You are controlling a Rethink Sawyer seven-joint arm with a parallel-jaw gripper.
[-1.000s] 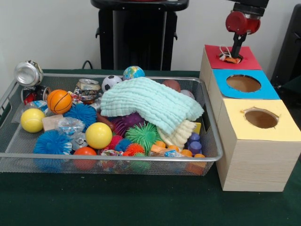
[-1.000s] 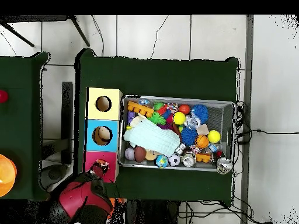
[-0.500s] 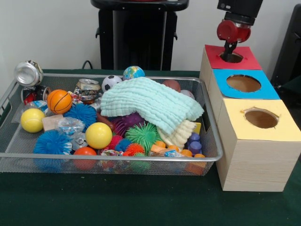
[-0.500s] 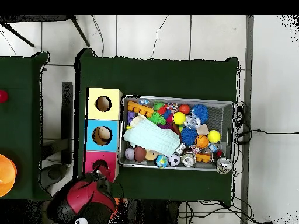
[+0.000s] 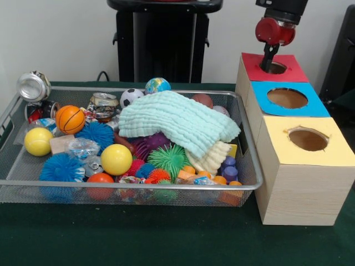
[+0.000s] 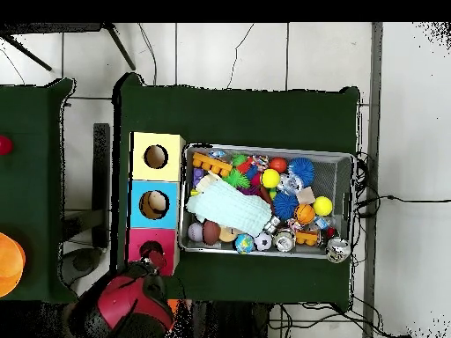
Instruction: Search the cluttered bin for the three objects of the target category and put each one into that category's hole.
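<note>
Fingers of the gripper (image 5: 270,62) read only as one dark stem, so you cannot tell whether they are apart or together; its tip dips at the red hole (image 5: 274,67), the far one of three in the wooden box (image 5: 302,191). The front view gives you that height above the hole. The overhead view hides most of it under the red arm (image 6: 130,304), but only it shows you the grey tiled floor (image 6: 229,53), the cables on it and a second green table (image 6: 31,176) at its left edge. The main table (image 5: 166,238) is covered in dark green cloth, with a pale wall behind. Going left to right in the front view, you have a silver can (image 5: 33,86) tilted at the corner of the wire bin (image 5: 138,191), then inside it a yellow ball (image 5: 37,141), a small basketball (image 5: 70,119), blue spiky balls, a crushed can (image 5: 104,105), a second yellow ball (image 5: 116,159) and a soccer ball (image 5: 131,96). A pale green towel (image 5: 180,124) lies heaped over the bin's middle and right, covering whatever is below it. Just beside the bin stands the box, its blue hole (image 5: 287,98) and yellow hole (image 5: 308,139) nearer you than the red.
</note>
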